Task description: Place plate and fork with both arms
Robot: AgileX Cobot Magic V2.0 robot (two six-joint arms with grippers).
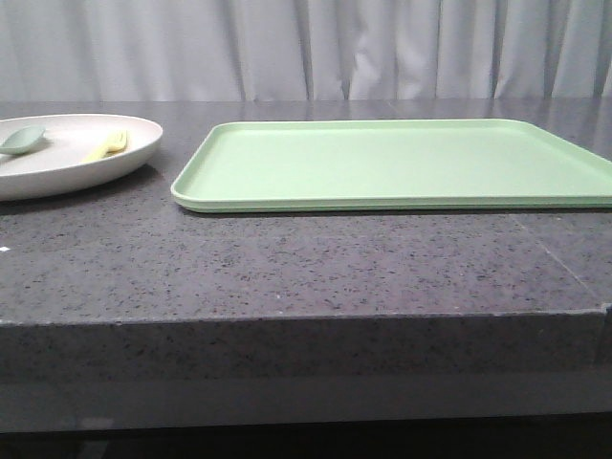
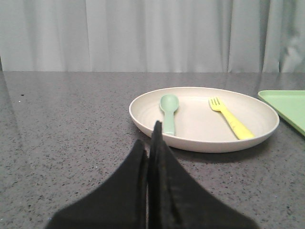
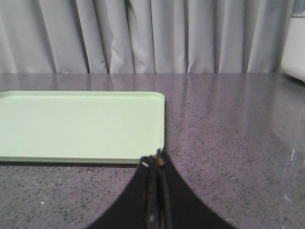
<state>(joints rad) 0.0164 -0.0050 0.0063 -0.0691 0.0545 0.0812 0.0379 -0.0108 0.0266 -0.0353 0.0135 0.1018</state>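
Nearest in front view: front edge of dark speckled stone table [image 1: 287, 277], bare counter running back from it. No readable writing or labels anywhere.

Left gripper [image 2: 151, 143] clenched, fingers pressed together, holding nothing, tips just short of plate [image 2: 200, 143] near rim. Fork [image 2: 231, 119] lies flat in plate, tines pointing away, beside grey-green spoon [image 2: 169, 112], not touching it.

Right gripper [image 3: 156, 160] also clamped empty, just off corner of green tray [image 3: 81, 124].

Plate sits left of tray, small gap between. Grey curtain [image 1: 306, 48] at back.
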